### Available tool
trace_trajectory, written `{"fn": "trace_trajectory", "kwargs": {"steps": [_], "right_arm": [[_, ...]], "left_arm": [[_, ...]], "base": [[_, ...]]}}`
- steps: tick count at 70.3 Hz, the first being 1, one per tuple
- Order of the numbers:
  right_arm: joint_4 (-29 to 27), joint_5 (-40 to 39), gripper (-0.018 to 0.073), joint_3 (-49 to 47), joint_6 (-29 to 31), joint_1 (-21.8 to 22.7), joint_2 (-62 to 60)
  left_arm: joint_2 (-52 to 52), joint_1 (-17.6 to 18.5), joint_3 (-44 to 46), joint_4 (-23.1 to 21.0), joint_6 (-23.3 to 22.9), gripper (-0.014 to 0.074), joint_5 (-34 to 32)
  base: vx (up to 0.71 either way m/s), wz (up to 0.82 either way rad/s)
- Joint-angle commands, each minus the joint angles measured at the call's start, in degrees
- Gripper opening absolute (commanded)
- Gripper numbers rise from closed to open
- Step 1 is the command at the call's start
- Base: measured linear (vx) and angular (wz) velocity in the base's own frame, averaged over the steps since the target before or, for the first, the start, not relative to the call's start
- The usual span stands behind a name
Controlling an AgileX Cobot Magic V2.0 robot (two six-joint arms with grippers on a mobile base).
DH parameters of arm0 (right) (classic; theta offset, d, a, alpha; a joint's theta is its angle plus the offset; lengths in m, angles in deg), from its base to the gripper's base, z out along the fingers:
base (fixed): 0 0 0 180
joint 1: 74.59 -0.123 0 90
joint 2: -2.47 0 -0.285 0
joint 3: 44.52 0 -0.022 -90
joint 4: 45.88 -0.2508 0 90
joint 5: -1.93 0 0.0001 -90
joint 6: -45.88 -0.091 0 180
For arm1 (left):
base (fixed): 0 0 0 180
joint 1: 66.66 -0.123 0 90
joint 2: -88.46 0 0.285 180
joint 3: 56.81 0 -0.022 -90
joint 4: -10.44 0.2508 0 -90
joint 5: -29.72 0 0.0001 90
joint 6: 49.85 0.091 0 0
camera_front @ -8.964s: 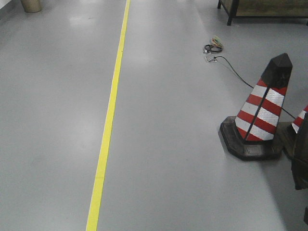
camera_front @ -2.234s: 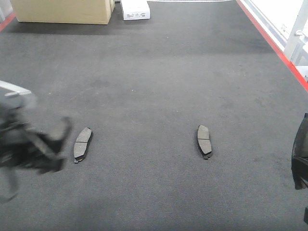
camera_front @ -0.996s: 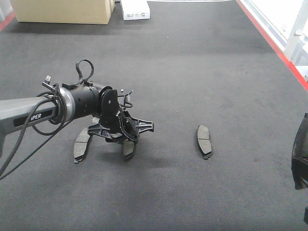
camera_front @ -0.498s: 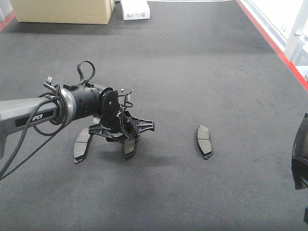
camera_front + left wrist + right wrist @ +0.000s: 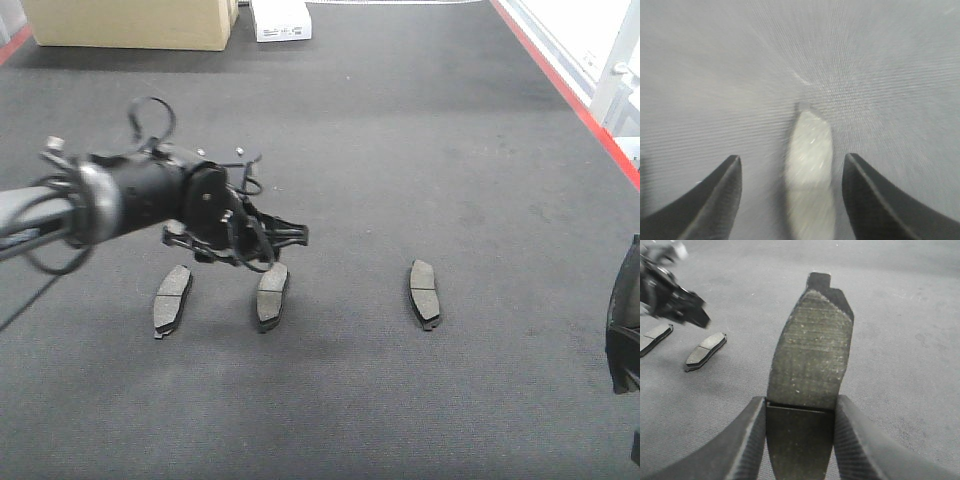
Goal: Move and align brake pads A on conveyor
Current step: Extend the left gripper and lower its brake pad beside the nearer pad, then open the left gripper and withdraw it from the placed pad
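Charcoal conveyor point(image 5: 400, 130) now carries three brake pads; left gripper point(image 5: 790, 200), jaws wide, lifts off the middle pad point(image 5: 271, 296). Right gripper point(image 5: 800, 440) clamps the fourth pad point(image 5: 812, 350), bound for three o'clock.

Black left end effector point(image 5: 262, 243), looped cables, seemingly grey arm.

Right gripper point(image 5: 799, 440) clamped on brake pad point(image 5: 812, 352), fingers touching both sides. Conveyor point(image 5: 900, 355) beneath. Two more pads point(image 5: 705, 351) point(image 5: 654, 336) lying flat at left, near left gripper point(image 5: 672, 297), blurred.
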Motion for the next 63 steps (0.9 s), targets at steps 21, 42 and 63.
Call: {"fn": "trace_trajectory", "kwargs": {"steps": [21, 42, 63], "right_arm": [[0.7, -5.3, 0.0038, -1.8, 0.7, 0.0, 0.3], [0.7, -5.3, 0.0038, -1.8, 0.7, 0.0, 0.3], [0.7, -5.3, 0.0038, -1.8, 0.7, 0.0, 0.3]], "left_arm": [[-23.4, 0.1, -18.6, 2.7, -0.5, 0.0239, -11.6], [-40.6, 0.1, -36.8, 2.6, -0.5, 0.0099, -22.7], [-61.6, 0.1, -52.0, 5.0, 1.6, -0.0007, -25.7]], "base": [[0.0, 0.0], [0.0, 0.0], [0.0, 0.0]]}}
